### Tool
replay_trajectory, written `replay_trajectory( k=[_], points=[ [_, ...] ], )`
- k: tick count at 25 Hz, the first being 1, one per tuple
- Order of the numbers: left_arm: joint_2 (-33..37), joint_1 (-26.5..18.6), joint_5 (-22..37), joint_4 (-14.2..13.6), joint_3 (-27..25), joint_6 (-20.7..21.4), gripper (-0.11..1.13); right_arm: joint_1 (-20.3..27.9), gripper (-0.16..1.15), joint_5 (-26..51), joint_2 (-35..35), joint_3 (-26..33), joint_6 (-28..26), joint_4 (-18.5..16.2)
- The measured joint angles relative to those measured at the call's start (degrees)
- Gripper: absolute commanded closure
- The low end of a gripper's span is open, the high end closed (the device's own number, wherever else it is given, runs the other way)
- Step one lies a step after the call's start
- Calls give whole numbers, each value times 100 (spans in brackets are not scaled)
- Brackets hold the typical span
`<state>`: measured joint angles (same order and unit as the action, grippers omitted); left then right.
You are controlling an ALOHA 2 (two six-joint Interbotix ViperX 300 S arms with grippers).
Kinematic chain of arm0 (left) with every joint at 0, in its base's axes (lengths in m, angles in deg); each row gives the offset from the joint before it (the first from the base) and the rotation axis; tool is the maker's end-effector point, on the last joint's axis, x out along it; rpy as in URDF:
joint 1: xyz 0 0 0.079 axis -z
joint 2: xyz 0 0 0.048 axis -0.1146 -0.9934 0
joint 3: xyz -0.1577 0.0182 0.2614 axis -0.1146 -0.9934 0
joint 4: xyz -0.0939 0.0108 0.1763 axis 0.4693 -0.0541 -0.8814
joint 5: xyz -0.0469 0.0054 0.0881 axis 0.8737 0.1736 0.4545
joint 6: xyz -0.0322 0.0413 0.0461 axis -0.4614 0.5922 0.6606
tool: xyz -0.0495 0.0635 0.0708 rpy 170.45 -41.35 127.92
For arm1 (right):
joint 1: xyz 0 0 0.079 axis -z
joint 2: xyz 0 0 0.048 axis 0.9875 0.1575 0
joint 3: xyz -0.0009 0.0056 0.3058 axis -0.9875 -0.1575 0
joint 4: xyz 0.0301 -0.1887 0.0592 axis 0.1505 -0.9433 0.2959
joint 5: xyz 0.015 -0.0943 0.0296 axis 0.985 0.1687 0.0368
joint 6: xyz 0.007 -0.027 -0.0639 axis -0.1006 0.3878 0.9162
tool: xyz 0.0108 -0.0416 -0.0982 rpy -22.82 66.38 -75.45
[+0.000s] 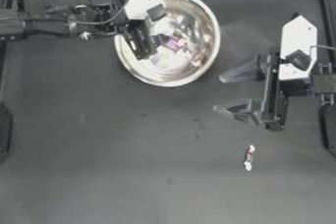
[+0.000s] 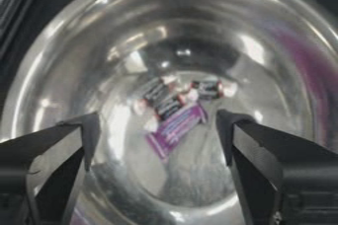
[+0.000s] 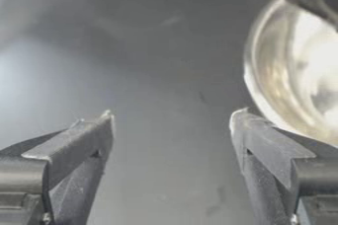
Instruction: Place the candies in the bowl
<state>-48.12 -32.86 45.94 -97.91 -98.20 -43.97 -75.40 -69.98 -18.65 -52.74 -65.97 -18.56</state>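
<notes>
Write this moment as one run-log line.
left gripper: open over bowl | pink candy inside | right gripper: open, idle | candy on table

Top view looks straight down; left wrist view peers closely into the bowl (image 2: 59, 46); right wrist view shares its rim across the table (image 3: 132, 61).

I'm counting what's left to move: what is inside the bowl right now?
Inside the bowl lie a pink-purple wrapper and some black twist-wrapped candies with white ends; the open left gripper hovers above. Their exact count is unclear.
</notes>
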Motion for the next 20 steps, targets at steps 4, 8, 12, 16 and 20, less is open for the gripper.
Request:
replay_trajectory(
  k=[4, 8, 12, 16, 20],
  points=[
    [378, 167, -26, 9, -149, 0, 3, 0, 0, 888, 0, 158, -26, 545],
    [1143, 431, -70, 44, -519, -44, 3, -18, 0, 1696, 0, 343, -343, 905],
    [1705, 694, -141, 185, -888, -44, 3, -202, 0, 2276, 26, 431, -1063, 879],
    [2127, 800, -396, 299, -1310, -53, 3, -580, 0, 2839, 35, 483, -2259, 527],
    [2452, 809, -817, 466, -1775, -62, 3, -1143, 0, 3524, 246, 606, -3814, -132]
  ],
)
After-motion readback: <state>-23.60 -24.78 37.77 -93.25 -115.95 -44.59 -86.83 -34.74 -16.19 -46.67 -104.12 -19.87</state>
